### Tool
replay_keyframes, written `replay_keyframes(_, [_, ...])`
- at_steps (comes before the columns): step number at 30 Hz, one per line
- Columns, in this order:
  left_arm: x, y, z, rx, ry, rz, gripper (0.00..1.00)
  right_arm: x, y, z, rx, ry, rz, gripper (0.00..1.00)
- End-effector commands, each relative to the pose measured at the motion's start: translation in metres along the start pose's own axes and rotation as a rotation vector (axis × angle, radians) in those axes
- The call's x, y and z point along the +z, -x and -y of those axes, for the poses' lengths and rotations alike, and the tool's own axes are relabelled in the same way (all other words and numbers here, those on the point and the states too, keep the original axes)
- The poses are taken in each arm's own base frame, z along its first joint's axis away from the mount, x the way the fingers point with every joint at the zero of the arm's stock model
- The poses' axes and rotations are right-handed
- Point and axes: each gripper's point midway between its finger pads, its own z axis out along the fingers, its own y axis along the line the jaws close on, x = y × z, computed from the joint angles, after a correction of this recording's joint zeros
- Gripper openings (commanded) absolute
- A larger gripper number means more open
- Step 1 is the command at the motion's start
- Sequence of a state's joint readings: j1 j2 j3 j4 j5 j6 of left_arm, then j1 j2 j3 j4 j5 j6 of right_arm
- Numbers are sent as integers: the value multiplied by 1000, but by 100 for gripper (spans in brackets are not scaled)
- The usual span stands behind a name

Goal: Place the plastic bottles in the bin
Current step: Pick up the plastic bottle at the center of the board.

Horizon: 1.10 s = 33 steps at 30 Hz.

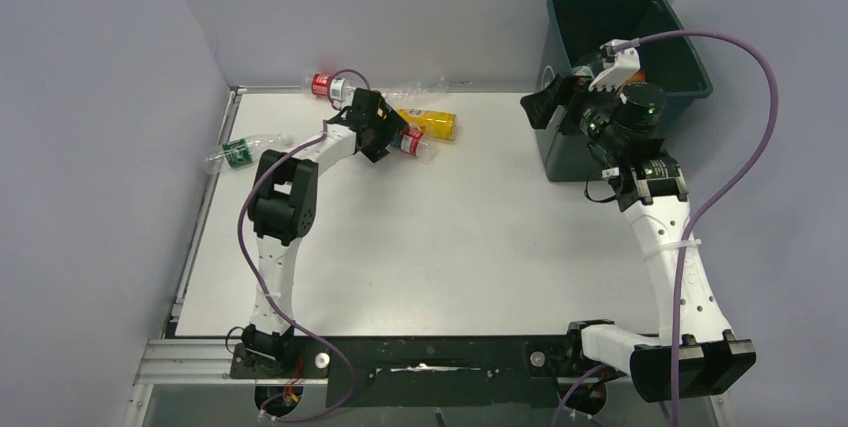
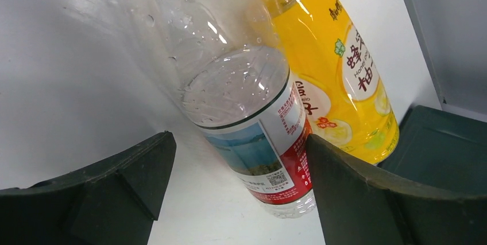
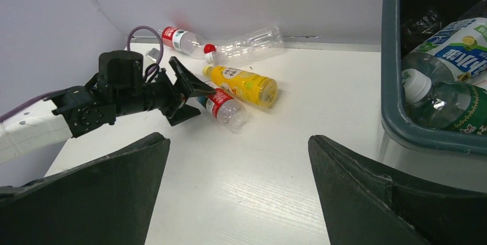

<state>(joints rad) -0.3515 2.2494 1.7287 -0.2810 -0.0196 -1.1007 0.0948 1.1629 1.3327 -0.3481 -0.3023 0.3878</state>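
Left fingers (image 2: 115,182) are standing apart, one on each side of a red-label bottle (image 2: 258,142) that is lying on the tabletop (image 1: 450,237). Whether either finger is touching this bottle cannot be told. A yellow bottle (image 2: 339,67) is lying on its side just beside the red-label bottle, on the side away from the left arm. Right fingers (image 3: 86,199) are spread wide with nothing between them, hovering at the left rim of the bin (image 3: 393,84), which is standing at the far right of the scene. Inside the bin, a white-capped bottle (image 3: 442,104) with a green label and a blue-label bottle (image 3: 459,41) are lying on their sides, one against the other. Along the far edge of the tabletop, a far red-label bottle (image 3: 175,35) is lying near a red-capped clear bottle (image 3: 247,47), the two pointing roughly end to end. A green-label bottle (image 1: 238,152) is lying at the left edge of the tabletop, well apart from the others and behind the left arm's elbow.
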Motion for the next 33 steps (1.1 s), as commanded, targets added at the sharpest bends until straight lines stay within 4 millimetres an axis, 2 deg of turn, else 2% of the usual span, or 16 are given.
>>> replay_keyframes(1, [4, 11, 10, -42, -39, 40, 84, -5, 14, -10, -39, 23, 60, 96])
replay_keyframes(5, [9, 8, 6, -41, -36, 33, 83, -3, 7, -12, -36, 30, 44, 96])
replay_keyframes(7, [10, 7, 4, -38, -36, 34, 80, -2, 4, -13, -35, 34, 36, 96])
replay_keyframes(13, [3, 1, -2, -3, -56, 21, 56, 0, -4, -14, -36, 39, 18, 96])
replay_keyframes(18, [-8, -4, -9, 39, -62, 14, 43, 3, -15, -14, -37, 42, -7, 96])
replay_keyframes(26, [-53, -14, -16, 110, -104, -6, 40, 8, -34, -16, -35, 56, -53, 96])
replay_keyframes(33, [-105, -22, -4, 261, -202, -46, 39, 17, -52, -29, -20, 113, -103, 96])
